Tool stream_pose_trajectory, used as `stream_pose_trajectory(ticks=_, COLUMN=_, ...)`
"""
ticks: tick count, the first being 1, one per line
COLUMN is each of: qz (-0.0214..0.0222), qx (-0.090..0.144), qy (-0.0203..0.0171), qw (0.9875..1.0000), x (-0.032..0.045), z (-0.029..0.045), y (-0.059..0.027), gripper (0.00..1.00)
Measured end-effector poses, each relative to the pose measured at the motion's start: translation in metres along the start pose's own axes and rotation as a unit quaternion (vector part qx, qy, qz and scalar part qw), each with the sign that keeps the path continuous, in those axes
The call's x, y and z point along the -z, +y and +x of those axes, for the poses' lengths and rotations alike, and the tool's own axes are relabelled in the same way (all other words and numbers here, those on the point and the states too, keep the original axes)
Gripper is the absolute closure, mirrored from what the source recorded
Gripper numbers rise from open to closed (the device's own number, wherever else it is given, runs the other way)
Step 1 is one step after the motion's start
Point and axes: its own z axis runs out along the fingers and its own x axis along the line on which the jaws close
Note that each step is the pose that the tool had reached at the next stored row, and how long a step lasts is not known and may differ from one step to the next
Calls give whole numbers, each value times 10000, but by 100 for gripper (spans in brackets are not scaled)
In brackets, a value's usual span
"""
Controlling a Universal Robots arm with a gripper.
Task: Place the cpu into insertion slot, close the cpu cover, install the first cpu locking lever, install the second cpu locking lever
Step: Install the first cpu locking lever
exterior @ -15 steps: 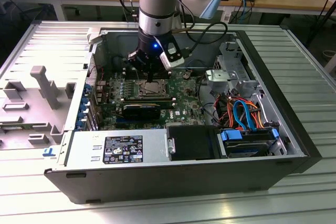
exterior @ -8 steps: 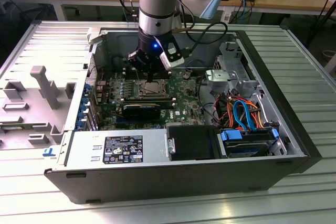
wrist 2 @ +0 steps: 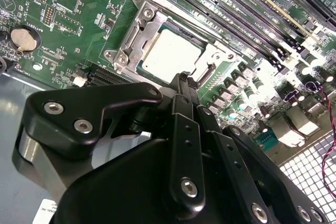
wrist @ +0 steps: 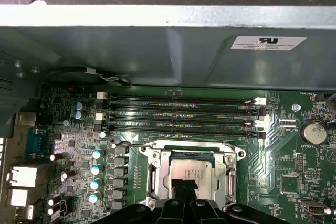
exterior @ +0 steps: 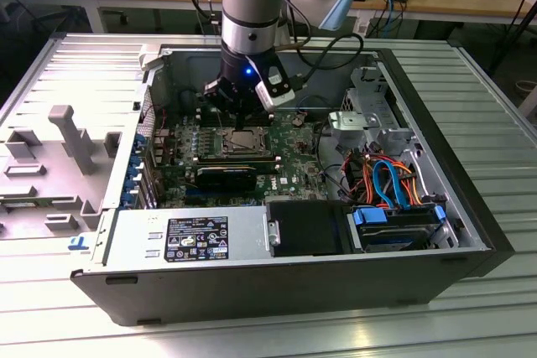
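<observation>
Closed, empty tool (wrist 2: 185, 81) hovers just above cpu (wrist 2: 172, 54) seated under cpu cover (wrist 2: 137, 39).

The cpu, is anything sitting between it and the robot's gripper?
Nothing visible does. The cpu already lies in the insertion slot with the cpu cover framing it, and the gripper hangs right at its edge, with only open space between them.

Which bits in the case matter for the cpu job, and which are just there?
Job:
- cpu, seated in the insertion slot
- cpu cover, down around the chip
- gripper, just above the socket

Just there:
- memory slots
- coin battery
- power supply
- drive cables
</observation>
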Motion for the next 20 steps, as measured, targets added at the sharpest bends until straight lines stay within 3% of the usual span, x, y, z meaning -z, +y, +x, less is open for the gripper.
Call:
stream_pose_trajectory(ticks=11, qz=0, qx=0, qy=0, qw=10000, x=11, z=12, y=2, gripper=89)
stream_pose_trajectory(ticks=20, qz=0, qx=0, qy=-1, qw=10000, x=7, z=80, y=4, gripper=89)
